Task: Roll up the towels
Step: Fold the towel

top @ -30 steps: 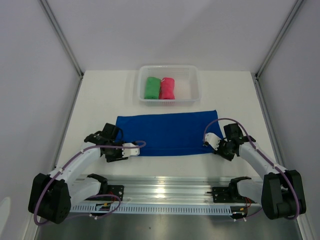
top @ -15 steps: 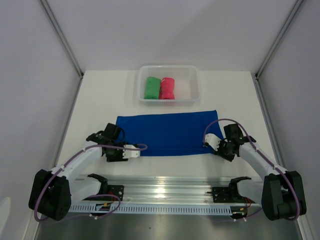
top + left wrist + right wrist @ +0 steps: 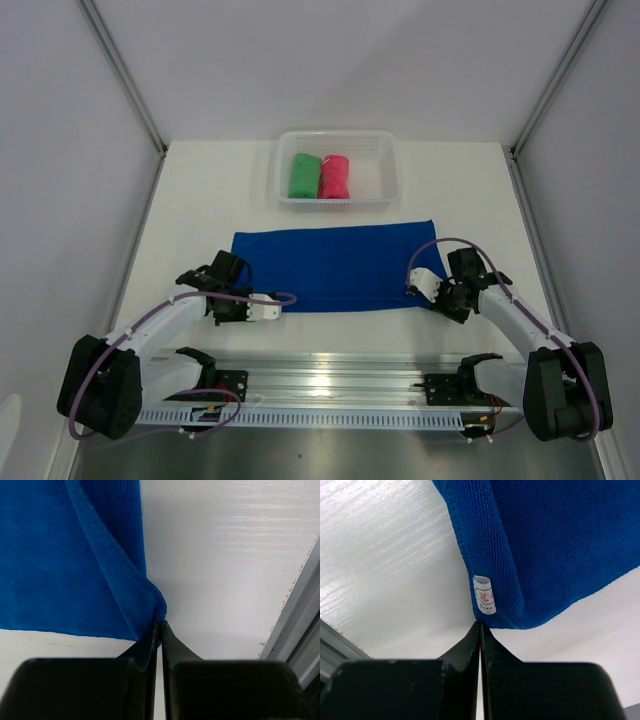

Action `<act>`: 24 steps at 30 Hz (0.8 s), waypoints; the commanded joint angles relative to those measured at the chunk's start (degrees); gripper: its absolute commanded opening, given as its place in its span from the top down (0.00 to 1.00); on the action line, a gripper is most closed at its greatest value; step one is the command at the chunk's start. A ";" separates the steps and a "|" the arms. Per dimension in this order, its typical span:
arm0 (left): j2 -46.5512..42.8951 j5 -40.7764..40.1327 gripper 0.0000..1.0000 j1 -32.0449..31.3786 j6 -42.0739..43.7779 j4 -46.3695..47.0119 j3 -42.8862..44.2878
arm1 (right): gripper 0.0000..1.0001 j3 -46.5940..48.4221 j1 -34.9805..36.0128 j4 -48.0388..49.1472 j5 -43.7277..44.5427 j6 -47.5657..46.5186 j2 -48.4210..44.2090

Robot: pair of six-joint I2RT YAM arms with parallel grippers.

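The left arm (image 3: 160,325) reaches in from the near-left, low over the white worktop (image 3: 200,220). The left fingers (image 3: 265,311) sit at the near-left corner of the blue towel (image 3: 335,268). In the left wrist view these fingers (image 3: 172,647) are pressed together on that corner, and the cloth (image 3: 60,555) is pinched between their tips. The corner is drawn up into a small peak, and a fold runs back from it along the towel's near edge.

The blue towel lies spread flat across the middle of the worktop, a wide rectangle with its long sides running left to right. It is not yet rolled.

Beyond it, at the far side of the worktop and apart from the towel's far edge, stands a white basket (image 3: 385,150). Two rolled towels lie in it side by side and touching: the green towel (image 3: 303,175) on the left, the pink towel (image 3: 335,176) on the right. The basket's right part holds nothing that I can make out.

The right arm (image 3: 520,325) comes in from the near-right, and the right fingers (image 3: 414,286) are at the towel's near-right corner. Seen from the right wrist, these fingers (image 3: 492,647) are closed tight on the hem (image 3: 465,560) at that corner. The cloth meets their tips and is lifted slightly off the worktop there. A small white tag (image 3: 484,600) with red print hangs from the hem just above the fingertips. A metal rail (image 3: 330,385) runs along the near edge, between the two arm bases.
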 commanded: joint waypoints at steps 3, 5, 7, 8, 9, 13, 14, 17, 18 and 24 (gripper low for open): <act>-0.10 -0.27 0.99 -0.54 -0.04 1.10 -1.10 | 1.00 0.92 0.09 -1.23 0.12 -1.18 -1.03; -0.36 0.08 0.99 -0.54 -1.17 0.31 -0.06 | 1.00 1.01 0.00 -1.49 0.12 -1.35 -1.03; -0.62 0.87 0.99 -0.10 -2.58 -1.62 1.61 | 1.00 1.36 0.09 -2.63 0.03 -1.97 -1.30; -1.32 1.57 0.99 0.34 -3.55 -2.59 2.40 | 1.00 1.88 0.09 -3.42 0.03 -2.41 -1.47; -1.68 3.57 0.99 1.21 -3.73 -3.73 4.85 | 1.00 2.06 0.00 -5.08 0.12 -3.11 -1.65; -3.26 8.33 0.99 7.62 -1.90 -11.72 8.65 | 1.00 3.47 -1.14 -12.56 0.38 -6.97 -2.70; -4.13 8.78 0.99 8.25 0.03 -14.26 8.65 | 1.00 3.55 -1.58 -14.40 0.38 -7.59 -3.40; -5.54 9.04 0.99 8.87 3.64 -15.78 5.59 | 1.00 3.56 -2.20 -15.82 -0.58 -9.61 -3.76; -5.90 9.04 0.99 8.87 4.09 -15.78 5.05 | 1.00 3.21 -2.28 -16.17 -0.41 -9.88 -3.41; -5.99 8.34 0.99 8.87 5.14 -15.86 3.47 | 1.00 3.38 -2.11 -17.84 0.21 -10.49 -4.11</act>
